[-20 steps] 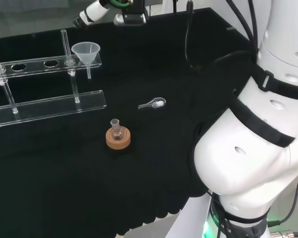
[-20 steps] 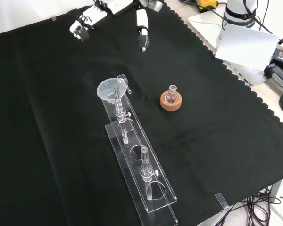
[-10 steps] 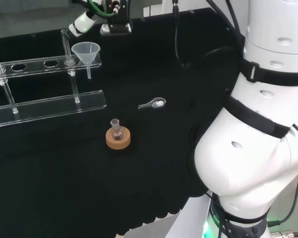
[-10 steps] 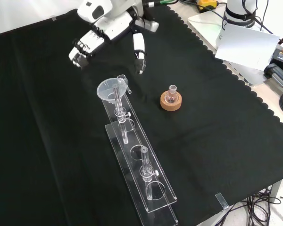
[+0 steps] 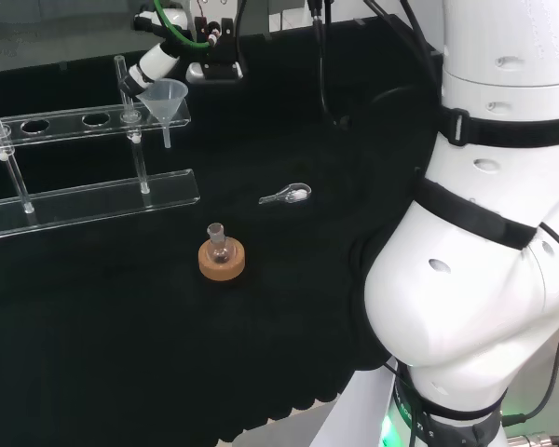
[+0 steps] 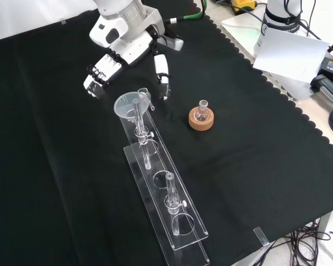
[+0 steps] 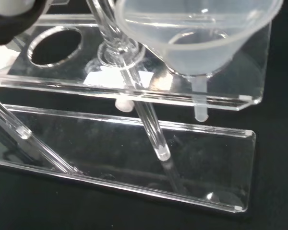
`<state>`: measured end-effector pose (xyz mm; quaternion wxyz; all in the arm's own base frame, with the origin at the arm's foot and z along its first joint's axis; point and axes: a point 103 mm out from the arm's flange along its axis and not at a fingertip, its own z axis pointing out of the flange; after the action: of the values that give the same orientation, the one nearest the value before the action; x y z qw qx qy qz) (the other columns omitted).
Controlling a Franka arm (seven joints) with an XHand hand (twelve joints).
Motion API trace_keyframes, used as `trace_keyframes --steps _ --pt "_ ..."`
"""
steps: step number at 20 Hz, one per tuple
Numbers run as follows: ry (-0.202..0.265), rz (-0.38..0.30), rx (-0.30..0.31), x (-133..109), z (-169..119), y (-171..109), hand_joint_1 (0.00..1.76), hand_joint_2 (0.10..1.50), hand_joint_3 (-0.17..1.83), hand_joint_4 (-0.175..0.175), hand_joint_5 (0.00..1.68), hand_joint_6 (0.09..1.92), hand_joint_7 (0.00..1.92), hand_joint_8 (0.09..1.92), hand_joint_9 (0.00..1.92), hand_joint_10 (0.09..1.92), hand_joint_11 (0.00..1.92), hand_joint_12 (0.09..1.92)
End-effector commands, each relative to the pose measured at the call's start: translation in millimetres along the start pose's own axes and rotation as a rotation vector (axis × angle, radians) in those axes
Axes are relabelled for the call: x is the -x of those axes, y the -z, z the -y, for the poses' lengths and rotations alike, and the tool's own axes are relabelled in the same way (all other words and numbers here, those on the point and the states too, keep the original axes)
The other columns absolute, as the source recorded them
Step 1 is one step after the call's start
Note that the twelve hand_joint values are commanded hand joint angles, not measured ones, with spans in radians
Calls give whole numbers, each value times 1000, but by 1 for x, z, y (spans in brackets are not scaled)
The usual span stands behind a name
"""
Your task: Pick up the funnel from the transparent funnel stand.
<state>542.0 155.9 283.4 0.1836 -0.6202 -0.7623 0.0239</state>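
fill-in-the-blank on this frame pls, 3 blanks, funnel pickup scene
1. The funnel sits in the end hole of the clear ____.
2. The small flask stands on a ____ ring.
3. The robot hand has its fingers ____, with the funnel not yet grasped.

Missing words: stand; cork; open

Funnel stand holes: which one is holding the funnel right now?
The end hole of the funnel stand nearest the hand holds the funnel. The other holes along the top bar show no funnel.

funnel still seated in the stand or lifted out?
Seated: the funnel sits upright, spout through the stand hole. The robot hand is open beside it, not touching.
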Motion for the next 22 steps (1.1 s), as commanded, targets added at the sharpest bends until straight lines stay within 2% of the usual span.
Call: trace_keyframes --steps 1,2,6,12,18,22 --pt "-22 1 -38 -12 -8 -9 661 653 31 -30 0 87 0 87 0 87 19 87" --pt "-5 -17 -36 -10 -9 -15 658 654 31 -30 0 87 0 87 0 87 19 87" --pt "-13 -60 -54 0 -15 -27 652 655 31 -32 0 87 0 87 0 87 19 87" --pt "-30 -75 -78 15 -15 -37 649 656 31 -33 0 87 0 87 0 87 24 87" --pt "-21 -93 -90 14 -13 -43 646 660 31 -34 0 87 0 87 0 87 32 87" --pt "2 -91 -116 5 -10 -45 646 668 14 -35 0 87 0 87 0 87 2 265"
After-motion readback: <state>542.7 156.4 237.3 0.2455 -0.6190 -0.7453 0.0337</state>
